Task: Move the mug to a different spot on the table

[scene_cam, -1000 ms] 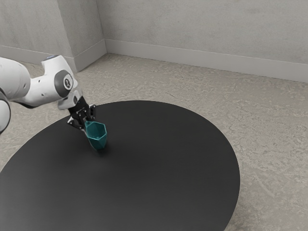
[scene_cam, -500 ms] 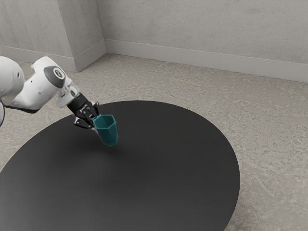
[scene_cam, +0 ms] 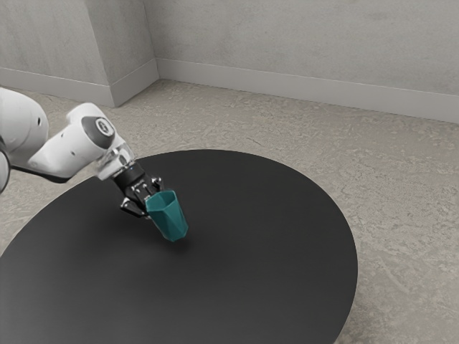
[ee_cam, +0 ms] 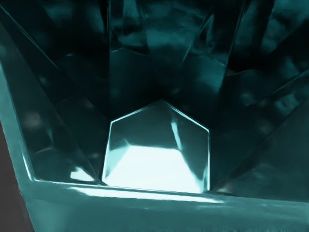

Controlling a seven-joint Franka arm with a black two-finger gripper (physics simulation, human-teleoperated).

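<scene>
Gripper (scene_cam: pixel 148 198), narrowly closed, pinches the rim wall of the tilted teal mug (scene_cam: pixel 169 216) low over the table (scene_cam: pixel 272 272), toward the exterior view's left, while the wrist view looks into the mug's faceted inside, down to its bright bottom.

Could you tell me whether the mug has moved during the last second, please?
Yes. Held in the claw, the mug has shifted toward the exterior view's right, farther in from the table's rim toward its middle.
</scene>
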